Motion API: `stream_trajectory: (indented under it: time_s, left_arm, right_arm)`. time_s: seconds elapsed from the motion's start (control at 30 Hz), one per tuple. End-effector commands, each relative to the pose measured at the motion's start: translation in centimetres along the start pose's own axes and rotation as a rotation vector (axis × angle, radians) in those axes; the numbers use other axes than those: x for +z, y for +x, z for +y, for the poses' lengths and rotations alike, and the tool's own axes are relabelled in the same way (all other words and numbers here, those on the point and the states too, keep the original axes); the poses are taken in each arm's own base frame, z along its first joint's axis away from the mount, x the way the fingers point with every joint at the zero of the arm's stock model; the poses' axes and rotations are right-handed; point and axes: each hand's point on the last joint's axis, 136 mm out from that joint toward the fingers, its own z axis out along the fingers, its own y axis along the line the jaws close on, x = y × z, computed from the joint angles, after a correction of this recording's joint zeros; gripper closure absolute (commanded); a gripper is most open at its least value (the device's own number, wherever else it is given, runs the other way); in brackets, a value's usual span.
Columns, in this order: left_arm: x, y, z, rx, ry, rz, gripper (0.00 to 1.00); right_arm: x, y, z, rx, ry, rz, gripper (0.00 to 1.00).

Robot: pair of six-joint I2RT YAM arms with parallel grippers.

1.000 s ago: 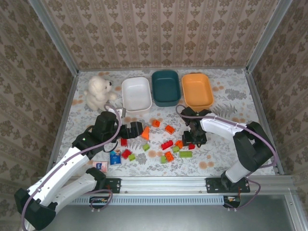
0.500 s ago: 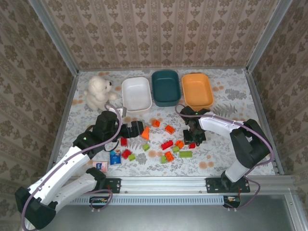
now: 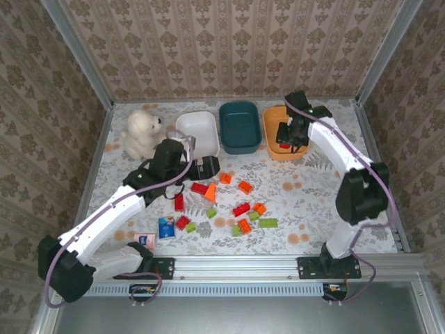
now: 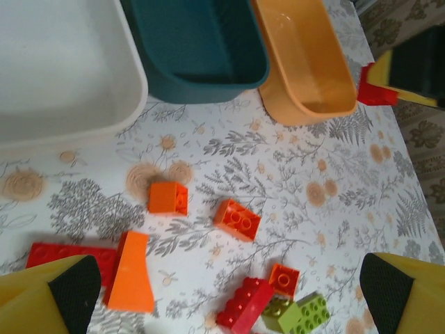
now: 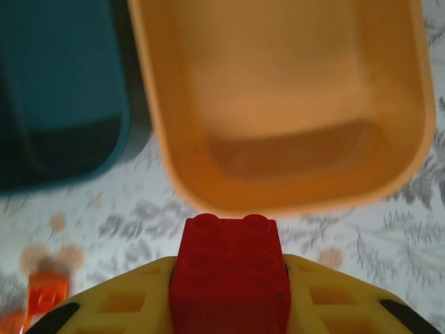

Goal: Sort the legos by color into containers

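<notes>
My right gripper [image 3: 286,138] is shut on a small red lego [image 5: 229,278] and hangs over the near end of the orange tub [image 3: 272,120]. In the right wrist view the orange tub [image 5: 278,104] lies just ahead of the brick, with the dark teal tub [image 5: 55,90] at its left. My left gripper [image 3: 208,167] is open, just in front of the white tub [image 3: 197,136], holding nothing. Its wrist view looks down between the wide-apart fingers [image 4: 69,289] on orange legos [image 4: 238,219], a red lego [image 4: 243,306] and a green lego [image 4: 306,313].
Red, orange and green bricks lie scattered mid-table, among them an orange wedge [image 3: 210,193] and a flat red piece [image 3: 200,188]. A white teddy bear [image 3: 142,132] sits at the back left. A blue-and-white packet [image 3: 166,227] lies near the front left. Patterned walls enclose three sides.
My right gripper has carried the red lego from mid-table up and back to over the orange tub. My left arm has moved forward and right, toward the white tub.
</notes>
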Motion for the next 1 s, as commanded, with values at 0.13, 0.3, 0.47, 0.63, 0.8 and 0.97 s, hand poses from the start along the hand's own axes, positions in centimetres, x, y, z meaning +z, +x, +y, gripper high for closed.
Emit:
stream_trajectory:
  time_s: [0.13,0.3,0.47,0.63,0.8,0.97]
  left_arm:
    - [1.1,-4.2,-2.5,0.03,0.045,-0.05,0.0]
    - [1.4,-5.2,-2.7,0.01,0.044,-0.06,0.0]
    - [1.2,-4.7,-2.2,0.002,0.023,-0.04,0.0]
    - [0.6,-3.8,-1.6,-0.004,0.004,-0.021,0.0]
    - [0.0,-3.6,-1.2,-0.006,-0.007,-0.024,0.0]
    - [-0.5,-3.3,-0.9,-0.004,-0.017,-0.019,0.0]
  right_arm:
    - [7.6,-3.7,-2.0,0.067,0.077,0.083,0.71]
    - [10.9,-4.5,-2.7,0.085,0.103,0.134,0.69]
    - [13.0,-4.3,-3.2,0.104,0.109,0.183,0.67]
    - [12.4,-5.2,-2.9,0.094,0.1,0.16,0.51]
    - [9.1,-7.4,-2.0,0.074,0.069,0.083,0.35]
    - [2.4,-9.7,-0.4,0.045,0.021,-0.051,0.34]
